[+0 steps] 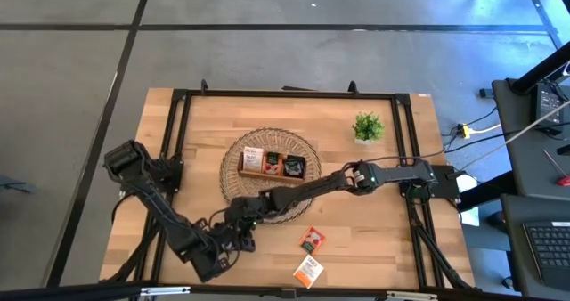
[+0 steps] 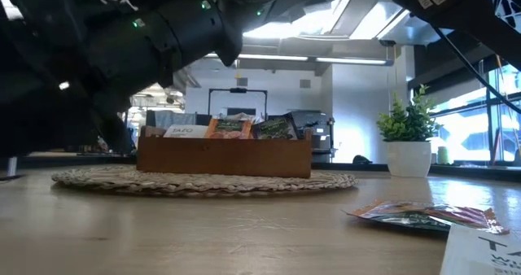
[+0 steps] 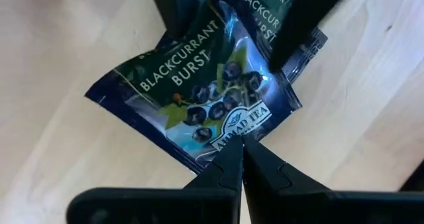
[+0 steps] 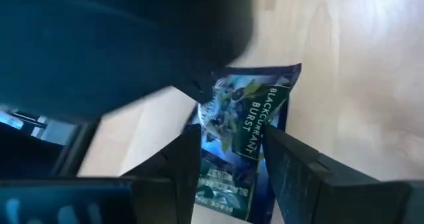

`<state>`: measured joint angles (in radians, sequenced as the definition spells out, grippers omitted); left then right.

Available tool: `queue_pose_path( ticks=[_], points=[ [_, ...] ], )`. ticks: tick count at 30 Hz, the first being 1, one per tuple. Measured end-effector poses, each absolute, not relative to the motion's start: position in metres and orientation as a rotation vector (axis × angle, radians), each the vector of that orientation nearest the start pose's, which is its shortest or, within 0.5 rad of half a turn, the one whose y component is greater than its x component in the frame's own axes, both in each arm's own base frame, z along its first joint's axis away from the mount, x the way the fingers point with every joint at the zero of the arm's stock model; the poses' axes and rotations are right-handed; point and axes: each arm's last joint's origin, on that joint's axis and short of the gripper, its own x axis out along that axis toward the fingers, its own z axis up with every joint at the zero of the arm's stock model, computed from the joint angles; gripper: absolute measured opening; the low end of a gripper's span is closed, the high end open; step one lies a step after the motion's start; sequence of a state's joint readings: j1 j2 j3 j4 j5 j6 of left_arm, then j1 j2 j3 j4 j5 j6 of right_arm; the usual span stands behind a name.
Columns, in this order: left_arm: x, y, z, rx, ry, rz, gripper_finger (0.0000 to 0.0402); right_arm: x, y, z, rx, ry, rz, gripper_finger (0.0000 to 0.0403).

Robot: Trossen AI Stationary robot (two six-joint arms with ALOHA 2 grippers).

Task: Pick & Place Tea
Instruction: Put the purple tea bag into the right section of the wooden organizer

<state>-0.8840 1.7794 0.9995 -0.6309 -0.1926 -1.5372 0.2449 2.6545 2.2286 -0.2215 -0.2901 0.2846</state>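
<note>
Dark blue-green foil marks the blackcurrant sachet (image 3: 199,101), which is pinched at one edge by the left gripper (image 3: 242,151), its fingers pressed together on the foil; a second sachet of the same kind (image 3: 265,12) is seen just behind it. The same sachet is flanked by the fingers of the right gripper (image 4: 232,168), which stand apart on either side of it; whether they touch it cannot be told. In the high view both grippers are met over the table's near-centre, just in front of the woven mat (image 1: 233,181), and the sachets themselves are hidden by the arms. On the mat stands a wooden tray (image 2: 224,154) in which upright sachets are held: a white one (image 2: 186,131), an orange one (image 2: 229,128) and a dark one (image 2: 275,128). Two more sachets lie on the bare wooden table (image 1: 374,239) to the near right, one orange-red (image 1: 312,239) and one white with orange (image 1: 307,271). A small potted plant (image 1: 367,127) stands at the far right. In the low view the upper left is filled by a dark arm.
</note>
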Motion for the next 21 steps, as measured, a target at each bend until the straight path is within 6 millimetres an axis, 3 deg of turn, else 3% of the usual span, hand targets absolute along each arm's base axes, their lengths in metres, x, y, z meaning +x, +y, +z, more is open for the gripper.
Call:
queue_pose_path(
  ticks=[12,21],
  points=[
    [0.196,-0.235,0.136,-0.542,1.246,0.438,0.0002,0.559,0.134,0.119,0.362,0.772,0.355,0.0154],
    [0.196,-0.235,0.136,-0.541,1.242,0.44,0.0002,0.56,0.137,0.121,0.397,0.761,0.406,0.0052]
  ],
)
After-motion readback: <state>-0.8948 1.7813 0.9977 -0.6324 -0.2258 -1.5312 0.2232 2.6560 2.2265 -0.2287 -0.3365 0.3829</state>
